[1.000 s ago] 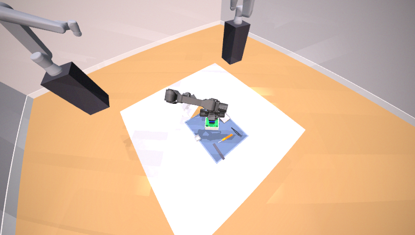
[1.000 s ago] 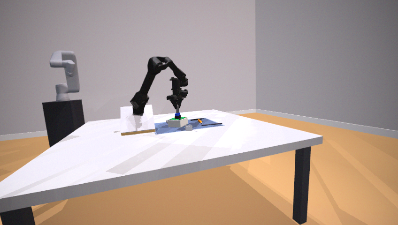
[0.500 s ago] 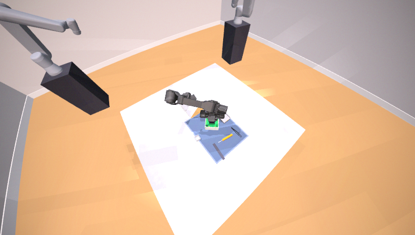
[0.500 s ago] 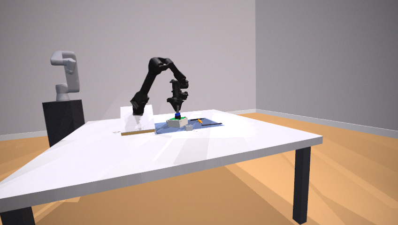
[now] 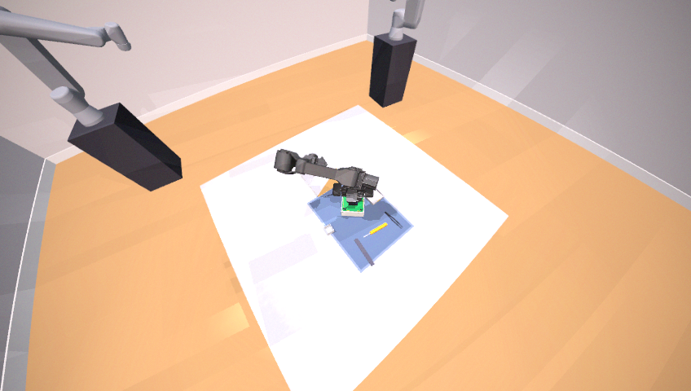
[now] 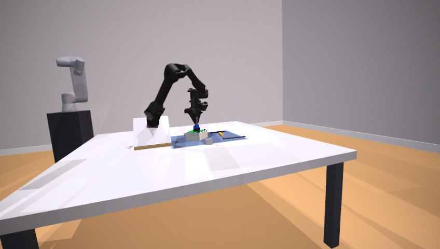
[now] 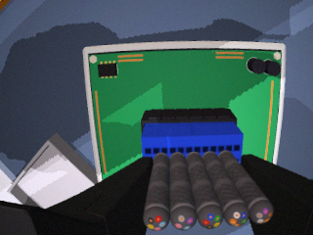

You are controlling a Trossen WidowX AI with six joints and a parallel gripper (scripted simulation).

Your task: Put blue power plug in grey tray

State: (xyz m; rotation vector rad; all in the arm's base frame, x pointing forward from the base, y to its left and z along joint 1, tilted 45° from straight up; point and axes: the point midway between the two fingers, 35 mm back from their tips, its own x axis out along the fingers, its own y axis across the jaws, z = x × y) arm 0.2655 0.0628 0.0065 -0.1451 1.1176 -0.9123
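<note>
your jaws (image 5: pixel 353 199) (image 6: pixel 196 124) are closed on the blue power plug (image 6: pixel 196 126) (image 7: pixel 193 137), though the grey cables (image 7: pixel 196 181) cover part of the grip in the wrist view. the plug sits at the black socket (image 6: pixel 196 129) (image 7: pixel 188 116) on the green circuit board (image 5: pixel 358 208) (image 6: pixel 202 131) (image 7: pixel 132 83); you can't tell how deep it is seated. from the top, the arm (image 5: pixel 322 170) (image 6: pixel 164 91) hides the plug from you. under the board, you see a pale block (image 5: pixel 352 213) (image 6: pixel 194 136) on the blue mat (image 5: pixel 339 235) (image 6: pixel 228 134). a small grey box (image 5: pixel 328 229) (image 6: pixel 208 141) (image 7: pixel 56 171) lies near the block, out of sight in the wrist view. beyond the block, a pale flat piece (image 5: pixel 376 197) is partly covered by the arm, so you can't be sure which of the two is the tray. farther out on the mat lie a yellow-handled screwdriver (image 5: pixel 378 228) (image 6: pixel 221 134), dark tweezers (image 5: pixel 393 220) and a dark strip (image 5: pixel 363 252) (image 6: pixel 233 137). the white desk (image 5: pixel 271 217) (image 6: pixel 123 173) runs out of your frame at the bottom of the top view
</note>
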